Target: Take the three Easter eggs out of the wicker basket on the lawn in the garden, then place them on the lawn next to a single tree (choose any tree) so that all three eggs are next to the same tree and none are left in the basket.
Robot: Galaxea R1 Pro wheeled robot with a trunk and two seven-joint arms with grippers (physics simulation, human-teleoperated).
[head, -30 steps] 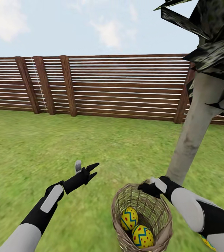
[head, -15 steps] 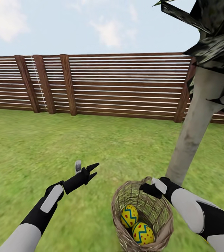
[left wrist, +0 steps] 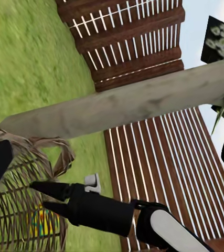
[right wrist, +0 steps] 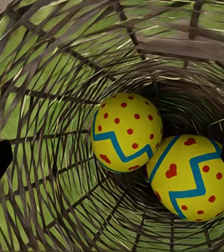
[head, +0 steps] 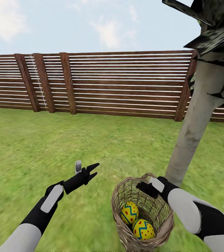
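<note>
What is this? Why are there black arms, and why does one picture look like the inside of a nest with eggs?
It's a pretend robot in a computer game world, seen through its own cameras. The big picture comes from its head, looking down at its two arms on a green lawn with a wooden fence behind. The other two pictures come from small cameras on its wrists.

The "nest" is a wicker basket standing on the grass beside a tree. The right gripper is reaching over the basket's rim, so its wrist camera looks straight inside. Two painted eggs can be seen in there: one and another, touching each other.

The left gripper hangs above the grass with its jaws open, holding nothing.
</note>
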